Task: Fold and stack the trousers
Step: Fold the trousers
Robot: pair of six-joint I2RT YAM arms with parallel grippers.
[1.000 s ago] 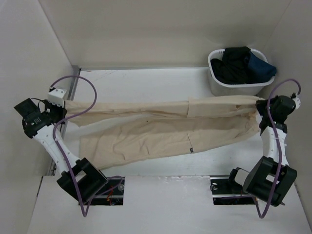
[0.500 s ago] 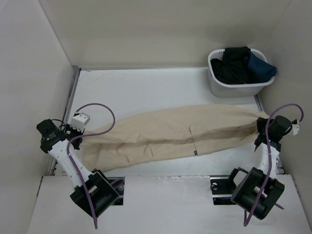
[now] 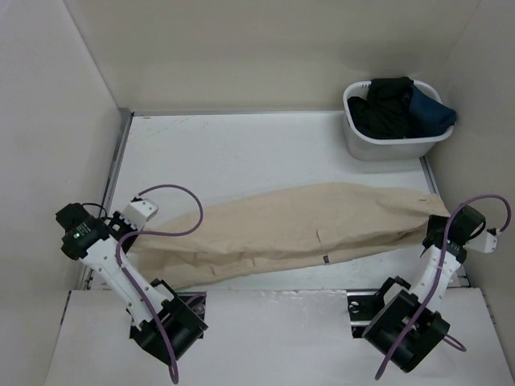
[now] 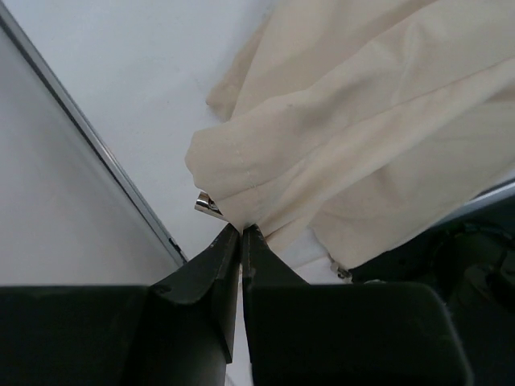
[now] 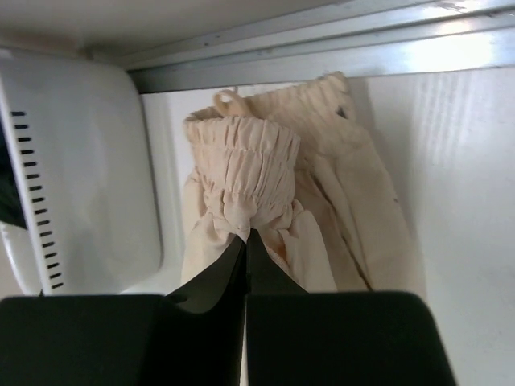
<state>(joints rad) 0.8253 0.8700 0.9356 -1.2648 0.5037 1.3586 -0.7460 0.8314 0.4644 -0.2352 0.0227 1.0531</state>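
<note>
The beige trousers (image 3: 290, 229) lie stretched across the near part of the white table, folded lengthwise, legs to the left and waistband to the right. My left gripper (image 3: 135, 233) is shut on the leg hems (image 4: 241, 193) at the left end. My right gripper (image 3: 434, 233) is shut on the gathered waistband (image 5: 245, 181) at the right end. Both jaws pinch cloth. A small dark label (image 3: 325, 259) shows on the near edge of the trousers.
A white basket (image 3: 394, 141) with black and navy garments stands at the back right, also in the right wrist view (image 5: 72, 177). A metal rail (image 4: 96, 145) runs along the table's left edge. White walls close in on the left, back and right.
Both grippers have pulled the trousers toward the near edge of the table. The upper leg has come down over the lower one, so the trousers now lie as one narrower band.
</note>
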